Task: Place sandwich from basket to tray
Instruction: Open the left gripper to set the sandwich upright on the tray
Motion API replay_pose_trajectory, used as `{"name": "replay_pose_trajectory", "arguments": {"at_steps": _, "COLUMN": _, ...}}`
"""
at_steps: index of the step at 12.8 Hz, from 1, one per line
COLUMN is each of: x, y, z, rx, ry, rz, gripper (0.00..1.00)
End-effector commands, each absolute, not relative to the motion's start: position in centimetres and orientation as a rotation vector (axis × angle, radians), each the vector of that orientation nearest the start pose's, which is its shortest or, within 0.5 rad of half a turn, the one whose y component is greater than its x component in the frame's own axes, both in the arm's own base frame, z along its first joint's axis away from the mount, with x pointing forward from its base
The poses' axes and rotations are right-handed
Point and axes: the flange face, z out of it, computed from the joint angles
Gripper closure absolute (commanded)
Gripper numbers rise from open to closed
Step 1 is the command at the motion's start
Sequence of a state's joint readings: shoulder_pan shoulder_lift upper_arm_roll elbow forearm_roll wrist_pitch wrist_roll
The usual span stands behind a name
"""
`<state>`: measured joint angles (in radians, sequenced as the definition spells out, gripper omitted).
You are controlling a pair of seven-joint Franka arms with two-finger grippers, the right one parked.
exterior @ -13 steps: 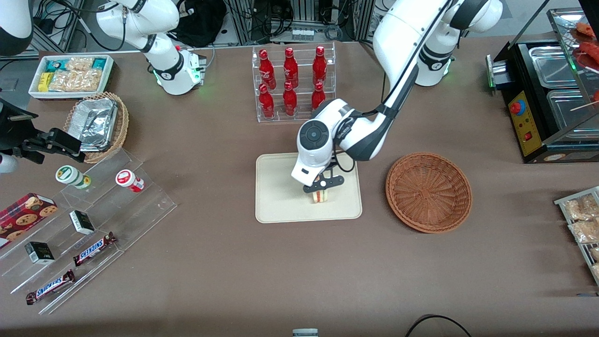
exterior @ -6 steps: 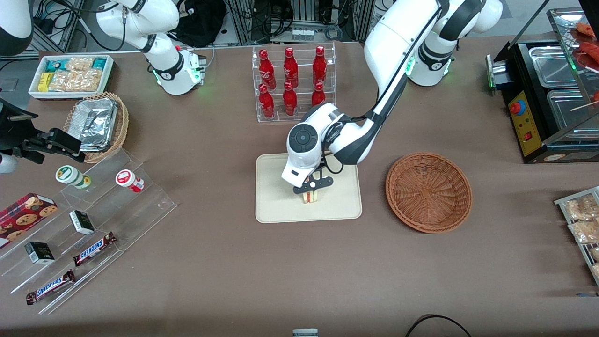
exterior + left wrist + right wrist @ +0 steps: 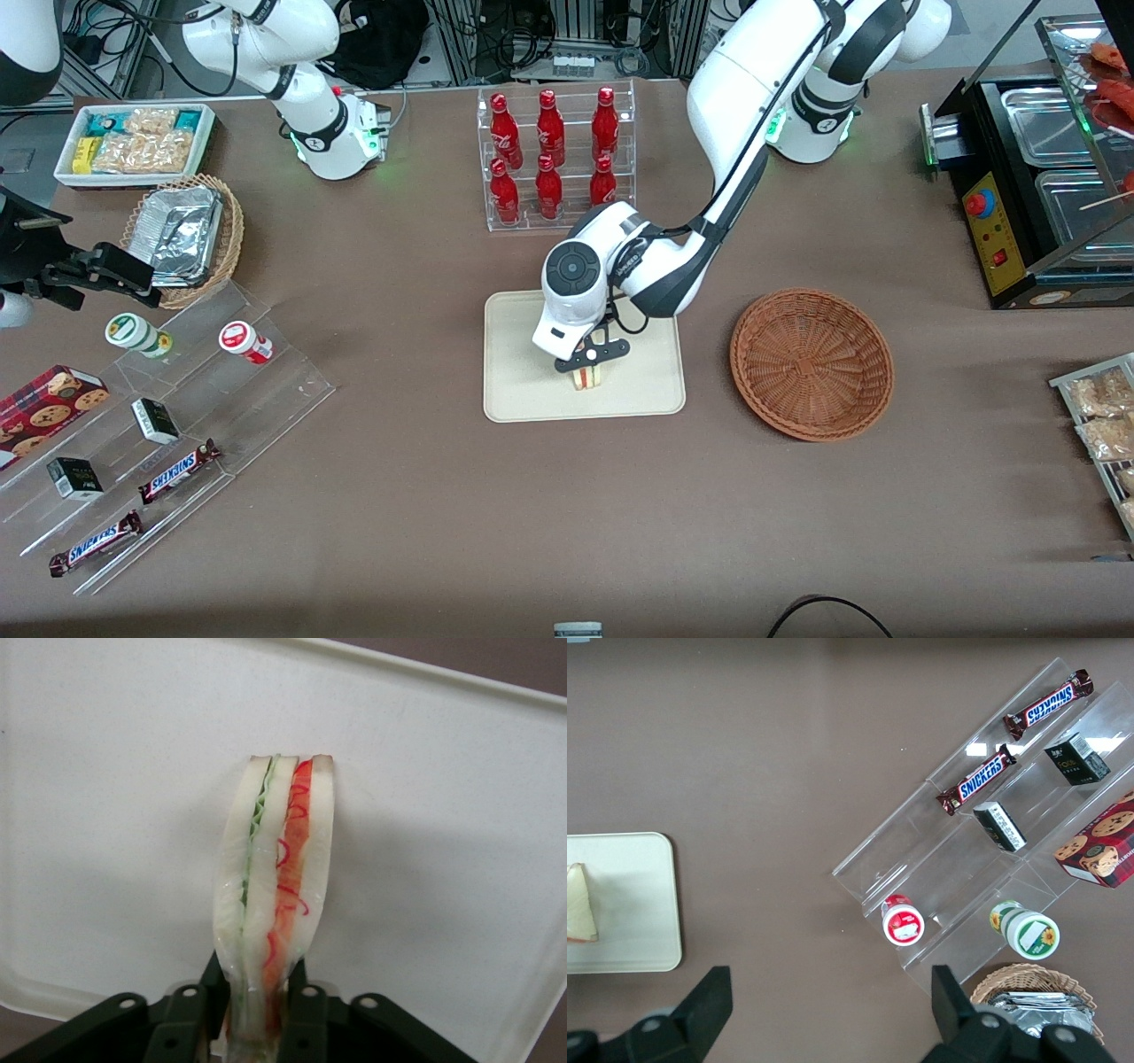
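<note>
The sandwich [image 3: 275, 877] has one corner between the parting fingers [image 3: 299, 1005] of the gripper [image 3: 586, 356], and its long axis runs straight out from the fingertips, in line with the hand. In the wrist view the green and red filling layers are presented edge-on, so the wedge is on edge rather than flat. It is at the tray [image 3: 523, 399], in the part of the tray nearer the front camera; whether its lower edge already touches the tray surface cannot be told.

The coming move is judged to turn on this relation: the sandwich lies directly below and ahead of the fingers with bare tray under it, so with the fingers already parting, only drawing the gripper away should be needed, after a short lowering if the lower edge is not yet down. Standing on edge, the wedge may tip over once released.

The basket [image 3: 811, 363] lies well apart, toward the working arm's end, and holds nothing.
</note>
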<state>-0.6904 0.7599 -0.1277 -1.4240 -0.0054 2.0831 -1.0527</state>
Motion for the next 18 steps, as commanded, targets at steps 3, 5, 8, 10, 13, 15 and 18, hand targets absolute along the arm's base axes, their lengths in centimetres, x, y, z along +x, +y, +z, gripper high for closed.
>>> {"name": "replay_pose_trajectory", "arguments": {"at_steps": 3, "x": 50.6, "y": -51.7, "z": 27.1, "rx": -3.109, "ry": -0.451, "rz": 0.175, "gripper": 0.0}}
{"name": "replay_pose_trajectory", "arguments": {"at_steps": 5, "x": 50.8, "y": -50.9, "z": 30.1, "rx": -3.105, "ry": -0.45, "rz": 0.171, "gripper": 0.0}}
{"name": "replay_pose_trajectory", "arguments": {"at_steps": 8, "x": 50.5, "y": -49.3, "z": 34.3, "rx": -3.058, "ry": -0.411, "rz": 0.21, "gripper": 0.0}}
{"name": "replay_pose_trajectory", "arguments": {"at_steps": 10, "x": 50.2, "y": -48.5, "z": 36.8, "rx": -3.044, "ry": -0.388, "rz": 0.205, "gripper": 0.0}}
{"name": "replay_pose_trajectory", "arguments": {"at_steps": 13, "x": 51.0, "y": -45.9, "z": 38.7, "rx": -3.008, "ry": -0.359, "rz": 0.237, "gripper": 0.0}}
{"name": "replay_pose_trajectory", "arguments": {"at_steps": 15, "x": 52.4, "y": -43.3, "z": 39.6, "rx": -2.969, "ry": -0.402, "rz": 0.22, "gripper": 0.0}}
{"name": "replay_pose_trajectory", "arguments": {"at_steps": 18, "x": 53.5, "y": -39.7, "z": 40.6, "rx": -2.955, "ry": -0.348, "rz": 0.245, "gripper": 0.0}}
